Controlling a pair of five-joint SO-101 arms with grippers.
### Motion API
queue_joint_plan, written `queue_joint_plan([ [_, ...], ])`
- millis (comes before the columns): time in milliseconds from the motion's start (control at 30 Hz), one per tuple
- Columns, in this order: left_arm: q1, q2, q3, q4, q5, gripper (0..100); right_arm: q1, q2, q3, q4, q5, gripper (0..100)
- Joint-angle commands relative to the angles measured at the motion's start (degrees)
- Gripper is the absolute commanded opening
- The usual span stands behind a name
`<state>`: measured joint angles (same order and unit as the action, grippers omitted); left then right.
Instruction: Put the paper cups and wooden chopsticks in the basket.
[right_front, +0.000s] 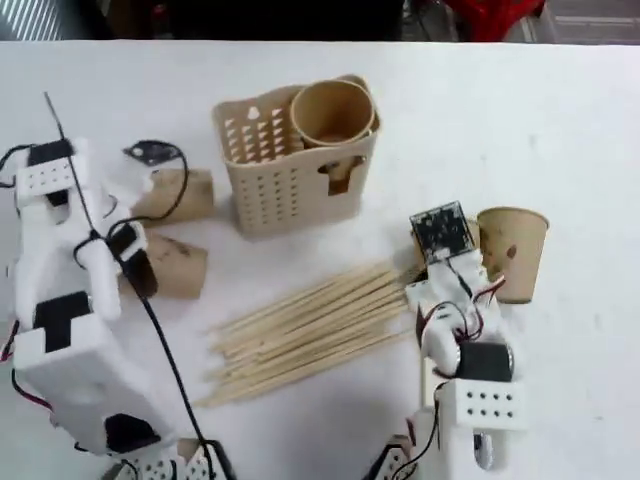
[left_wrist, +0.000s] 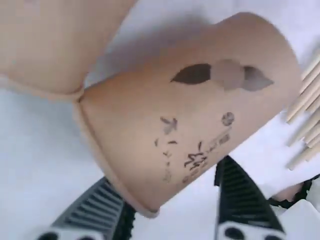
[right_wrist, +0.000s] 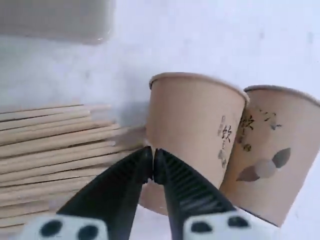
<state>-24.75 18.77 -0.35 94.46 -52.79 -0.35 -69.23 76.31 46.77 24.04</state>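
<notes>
A beige perforated basket (right_front: 285, 185) stands at the back middle with one paper cup (right_front: 332, 112) inside it. Two paper cups lie on their sides at the left, one farther back (right_front: 180, 195) and one nearer (right_front: 180, 265). My left gripper (left_wrist: 167, 212) is open, its fingers (left_wrist: 240, 200) on either side of the nearer cup (left_wrist: 190, 120) at its rim end. A pile of wooden chopsticks (right_front: 310, 330) lies in the middle. My right gripper (right_wrist: 152, 162) is shut with nothing in it, just in front of two cups (right_wrist: 195, 130) lying side by side (right_wrist: 272, 150).
The right arm (right_front: 455, 320) stands between the chopstick tips and the right-hand cup (right_front: 515, 250). Cables (right_front: 165, 350) from the left arm trail across the table beside the chopsticks. White table (right_front: 520, 120) lies open behind and right of the basket.
</notes>
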Motion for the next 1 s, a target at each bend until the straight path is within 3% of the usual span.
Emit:
queue_joint_plan([
  [0, 2.68, -0.57, -2.81, -2.37, 2.29, 15, 0.22, -4.53, 3.43, -3.65, -0.62, 1.7],
  [233, 2.95, -0.75, -3.08, -1.85, 2.37, 3, 0.22, -15.52, 10.46, -4.88, -0.62, 1.7],
  [467, 1.98, -0.84, -9.49, 7.21, 2.29, 2, -2.15, -25.63, 16.18, -4.44, -0.18, 1.7],
  [600, -0.22, -3.03, -13.27, 7.91, 2.46, 2, -4.44, -29.85, 16.62, 0.04, -0.09, 1.7],
  [800, -3.03, -18.33, -12.48, 8.0, 3.34, 2, -4.53, -34.15, 16.79, 3.03, -0.09, 1.7],
  [967, 1.63, -36.88, -15.21, 7.3, 13.1, 2, -4.53, -33.98, 16.79, 2.86, -0.09, 1.7],
])
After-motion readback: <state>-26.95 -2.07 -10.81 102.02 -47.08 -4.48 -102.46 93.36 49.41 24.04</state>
